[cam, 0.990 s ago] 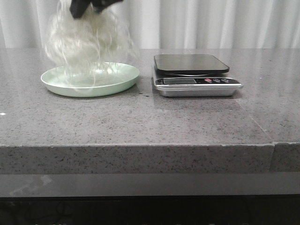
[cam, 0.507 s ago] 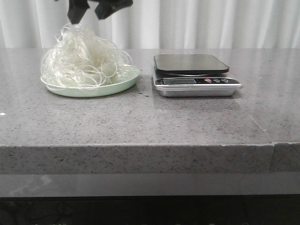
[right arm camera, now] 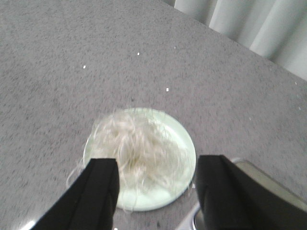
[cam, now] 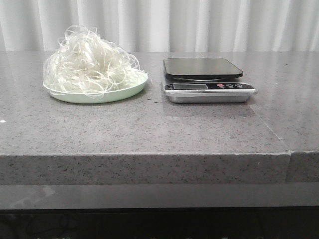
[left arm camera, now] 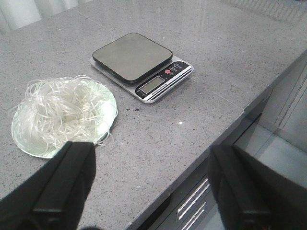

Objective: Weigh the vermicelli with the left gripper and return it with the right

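White vermicelli [cam: 90,62] now settled on plate [cam: 127,90]; left gripper [left arm camera: 148,191] and right gripper [right arm camera: 156,191] both spread, withdrawn upward.

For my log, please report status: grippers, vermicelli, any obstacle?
Left gripper open, empty. Right gripper open, empty, above the plate. Vermicelli heaped on plate. Scale bare. No obstacle seen.

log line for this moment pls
vermicelli: on plate | scale: bare | left gripper: open, holding nothing | right gripper: open above plate
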### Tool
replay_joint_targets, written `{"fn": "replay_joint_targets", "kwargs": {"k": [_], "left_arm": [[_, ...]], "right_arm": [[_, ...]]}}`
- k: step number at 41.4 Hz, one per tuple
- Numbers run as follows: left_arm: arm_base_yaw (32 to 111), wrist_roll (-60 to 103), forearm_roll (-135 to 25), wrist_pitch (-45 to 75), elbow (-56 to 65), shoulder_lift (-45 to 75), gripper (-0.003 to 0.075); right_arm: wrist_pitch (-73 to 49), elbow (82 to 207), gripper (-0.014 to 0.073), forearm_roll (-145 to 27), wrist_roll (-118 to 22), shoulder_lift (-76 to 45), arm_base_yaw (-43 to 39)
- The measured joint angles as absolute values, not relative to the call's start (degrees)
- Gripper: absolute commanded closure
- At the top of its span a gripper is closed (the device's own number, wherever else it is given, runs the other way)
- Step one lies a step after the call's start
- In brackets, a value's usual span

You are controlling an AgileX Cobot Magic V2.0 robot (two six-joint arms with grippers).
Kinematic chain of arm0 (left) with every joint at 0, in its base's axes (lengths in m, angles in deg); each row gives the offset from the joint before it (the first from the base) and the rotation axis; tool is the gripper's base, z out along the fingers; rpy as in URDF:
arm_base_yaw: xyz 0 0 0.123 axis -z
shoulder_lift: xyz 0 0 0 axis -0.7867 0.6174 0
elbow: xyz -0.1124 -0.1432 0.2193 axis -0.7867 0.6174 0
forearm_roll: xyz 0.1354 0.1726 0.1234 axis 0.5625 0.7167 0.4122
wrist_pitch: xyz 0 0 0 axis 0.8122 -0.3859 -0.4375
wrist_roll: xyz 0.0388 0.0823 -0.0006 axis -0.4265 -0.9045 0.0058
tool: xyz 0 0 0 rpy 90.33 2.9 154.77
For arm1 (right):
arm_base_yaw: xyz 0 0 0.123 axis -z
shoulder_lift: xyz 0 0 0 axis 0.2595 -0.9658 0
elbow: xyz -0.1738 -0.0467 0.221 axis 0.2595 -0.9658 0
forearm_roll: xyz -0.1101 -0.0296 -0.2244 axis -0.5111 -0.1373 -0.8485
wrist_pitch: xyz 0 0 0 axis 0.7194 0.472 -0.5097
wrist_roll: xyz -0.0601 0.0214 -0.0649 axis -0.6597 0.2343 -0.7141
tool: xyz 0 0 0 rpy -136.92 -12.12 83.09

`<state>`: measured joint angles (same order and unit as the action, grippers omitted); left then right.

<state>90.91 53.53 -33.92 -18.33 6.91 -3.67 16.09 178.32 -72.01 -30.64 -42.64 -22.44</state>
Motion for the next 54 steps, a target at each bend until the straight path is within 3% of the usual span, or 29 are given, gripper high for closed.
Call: {"fn": "replay_joint_targets", "kwargs": {"k": [20,42,47,54], "left_arm": [[90.91,53.53,-33.92,-18.33,6.91,-3.67,0.0176],[90.91,53.53,-33.92,-18.33,6.91,-3.67,0.0181],[90.91,53.53,-33.92,-18.33,6.91,-3.67,0.0257],[90.91,53.53,-33.92,-18.33,6.91,-3.67,0.0402]], "right_arm": [[21.97,151.14,0.012,-72.48,-28.86,-14.26,-17.7],[29.11,136.34,0.0123,-72.86,-26.3,7.93,-17.7],[30.55,135.62,0.0183,-72.96,-26.3,8.86,-17.7],[31.34,135.64,0.0365,-72.96,-26.3,8.95,-17.7]]}}
